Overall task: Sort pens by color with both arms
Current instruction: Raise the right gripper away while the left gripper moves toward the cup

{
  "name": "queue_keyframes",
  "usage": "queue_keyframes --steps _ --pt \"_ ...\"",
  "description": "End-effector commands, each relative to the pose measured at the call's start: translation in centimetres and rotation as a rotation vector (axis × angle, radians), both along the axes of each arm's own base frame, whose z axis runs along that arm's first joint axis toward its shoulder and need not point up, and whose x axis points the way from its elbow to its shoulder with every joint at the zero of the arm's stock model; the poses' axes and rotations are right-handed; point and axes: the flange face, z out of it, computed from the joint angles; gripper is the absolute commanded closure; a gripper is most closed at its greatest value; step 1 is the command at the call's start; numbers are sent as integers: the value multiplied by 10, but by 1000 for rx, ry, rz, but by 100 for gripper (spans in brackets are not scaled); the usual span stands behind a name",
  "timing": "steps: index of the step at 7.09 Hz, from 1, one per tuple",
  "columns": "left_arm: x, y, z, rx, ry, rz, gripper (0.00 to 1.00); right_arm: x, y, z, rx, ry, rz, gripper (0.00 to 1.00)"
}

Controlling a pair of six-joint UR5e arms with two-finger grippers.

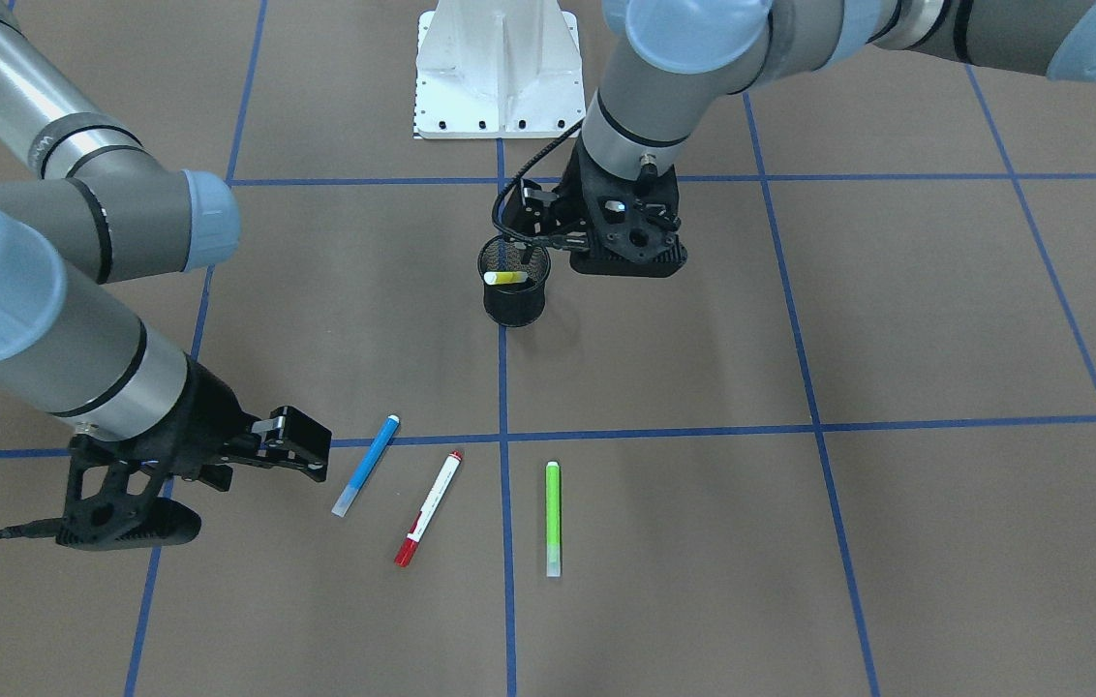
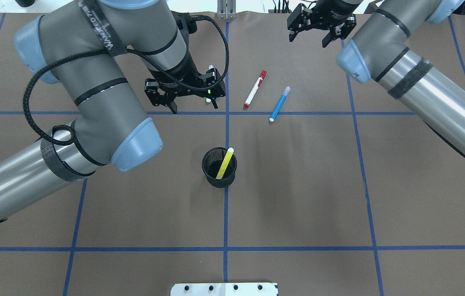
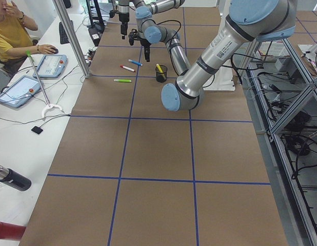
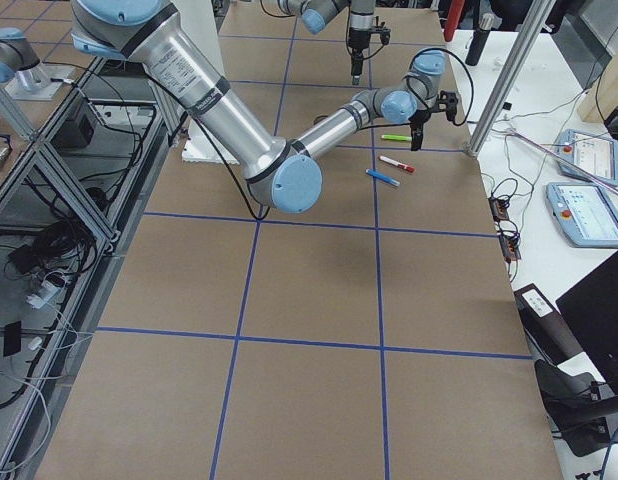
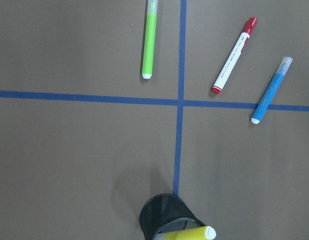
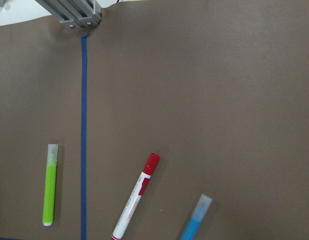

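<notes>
- Left gripper (image 2: 194, 107) hung open, empty, above the table (image 2: 298, 185) (yellow pen (image 2: 225, 163) leaned in the mesh cup (image 2: 212, 181)).
- Right gripper (image 2: 308, 41) — spread, empty — hovered near its far edge.

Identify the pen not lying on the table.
The yellow pen leans in the black mesh cup; the blue pen, green pen and red-ended pen lie flat.

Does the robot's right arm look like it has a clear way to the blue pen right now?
Likely yes. The right hand is open and close to the blue pen, which lies flat on the table, apart from the red-ended pen. Nothing sits between hand and pen.
</notes>
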Motion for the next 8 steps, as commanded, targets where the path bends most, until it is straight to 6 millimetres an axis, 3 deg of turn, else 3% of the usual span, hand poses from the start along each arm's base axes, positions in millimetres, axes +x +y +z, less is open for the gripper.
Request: queue_keyframes --steps 1,4,6,7,8 --pt "44 25 -6 30 -69 12 0 29 6 26 13 -16 -30 1" --pt "122 14 -35 9 -178 21 1 29 6 33 8 -5 -24 1" --pt "148 20 -22 7 -228 31 1 29 6 34 7 -4 -24 1" --pt "160 23 -12 20 -263 25 9 29 7 33 8 -5 -24 1" --pt "163 24 -9 17 -269 30 23 29 6 34 6 -4 -22 1"
